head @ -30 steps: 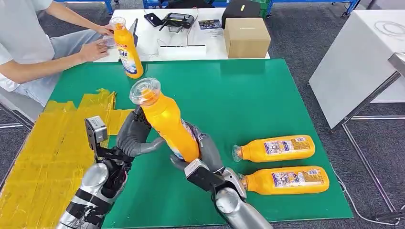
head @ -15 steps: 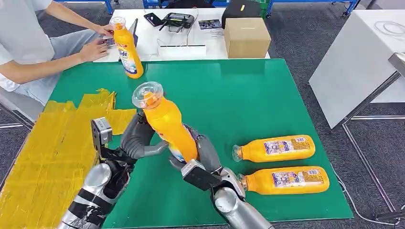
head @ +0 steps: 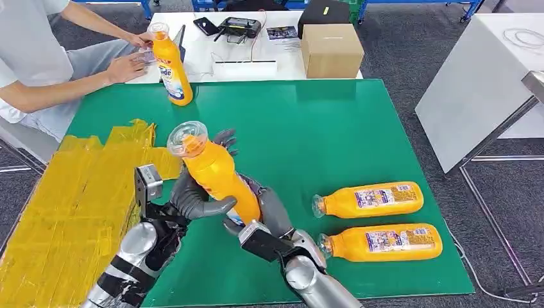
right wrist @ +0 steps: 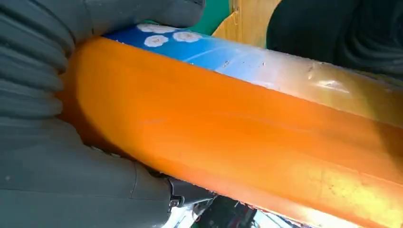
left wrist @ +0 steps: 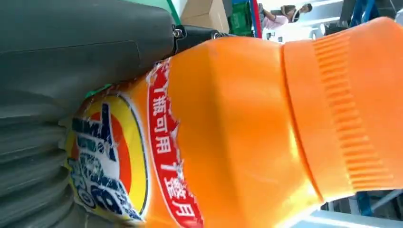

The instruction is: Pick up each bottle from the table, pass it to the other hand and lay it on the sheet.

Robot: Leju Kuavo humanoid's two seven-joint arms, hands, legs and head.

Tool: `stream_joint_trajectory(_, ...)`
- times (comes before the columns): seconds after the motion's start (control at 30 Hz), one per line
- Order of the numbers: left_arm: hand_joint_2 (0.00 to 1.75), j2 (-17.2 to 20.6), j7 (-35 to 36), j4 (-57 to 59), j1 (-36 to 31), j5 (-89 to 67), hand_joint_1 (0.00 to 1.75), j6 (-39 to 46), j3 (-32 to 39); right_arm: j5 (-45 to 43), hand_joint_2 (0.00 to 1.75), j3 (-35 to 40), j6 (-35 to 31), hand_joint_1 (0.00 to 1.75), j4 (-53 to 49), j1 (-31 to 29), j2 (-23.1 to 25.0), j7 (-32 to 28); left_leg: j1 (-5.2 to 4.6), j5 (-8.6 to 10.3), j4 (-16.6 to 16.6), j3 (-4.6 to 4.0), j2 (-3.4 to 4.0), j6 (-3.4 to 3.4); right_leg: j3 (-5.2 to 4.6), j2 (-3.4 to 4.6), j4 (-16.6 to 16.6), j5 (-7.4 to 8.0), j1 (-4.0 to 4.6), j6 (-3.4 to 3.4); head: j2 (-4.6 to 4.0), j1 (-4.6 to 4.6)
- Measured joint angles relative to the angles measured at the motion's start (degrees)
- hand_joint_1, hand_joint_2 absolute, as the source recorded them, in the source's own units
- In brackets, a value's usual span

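Note:
An orange bottle (head: 215, 176) with a clear cap is held tilted above the green table mat (head: 321, 128), cap up and leaning toward the left. My left hand (head: 192, 202) is open around its middle, thumb across the front and fingers showing behind it. My right hand (head: 272, 212) grips its lower end. Up close, the left wrist view shows the bottle's label (left wrist: 119, 156) and the right wrist view its orange side (right wrist: 237, 137). Two more orange bottles (head: 375, 199) (head: 385, 242) lie on the mat to the right. The yellow sheet (head: 70, 205) lies at the left.
Another orange bottle (head: 172, 67) stands at the mat's far left corner, beside a seated person (head: 38, 64) whose hands rest on the white table behind. A cardboard box (head: 331, 50) and devices sit on that table. A white table (head: 481, 77) stands at the right.
The held bottle has shifted left and lower, tilting further toward the sheet. My left hand has moved in, still open, round its middle, while the right hand keeps hold of its lower end.

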Motion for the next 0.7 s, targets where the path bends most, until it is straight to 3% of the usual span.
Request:
stream_joint_trajectory(0.23, 1.75, 0.0, -0.1, 0.0, 0.1, -0.2, 0.0, -0.3, -0.8, -0.1, 1.75, 0.0, 0.0, 1.75, 0.1, 0.2, 0.0, -0.2, 0.0, 0.0, 0.0, 0.0, 0.0, 0.0, 0.0, 0.0, 0.0, 0.0, 0.0, 0.0, 0.0, 0.02)
stream_joint_trajectory(0.27, 1.75, 0.0, -0.1, -0.1, 0.1, -0.4, 1.43, -0.3, -0.9, -0.1, 1.75, 0.0, 0.0, 1.75, 0.1, 0.3, 0.0, -0.2, 0.0, 0.0, 0.0, 0.0, 0.0, 0.0, 0.0, 0.0, 0.0, 0.0, 0.0, 0.0, 0.0, 0.02)
stream_joint_trajectory(0.3, 1.75, 0.0, -0.1, -0.1, 0.2, -0.4, 1.75, -0.2, -1.0, -0.1, 1.75, 0.0, 0.0, 1.75, 0.2, 0.3, 0.0, -0.2, 0.0, 0.0, 0.0, 0.0, 0.0, 0.0, -0.01, 0.0, 0.0, 0.0, 0.0, 0.0, 0.0, 0.02)
stream_joint_trajectory(0.7, 1.75, -0.1, -0.6, -0.7, 1.1, -0.2, 1.75, 6.2, -1.2, 0.4, 1.75, -0.1, -1.1, 1.75, 0.2, 0.6, 0.0, -0.2, 0.0, 0.0, 0.0, -0.01, 0.0, 0.0, -0.02, 0.0, 0.0, 0.0, 0.0, 0.0, 0.0, 0.02)
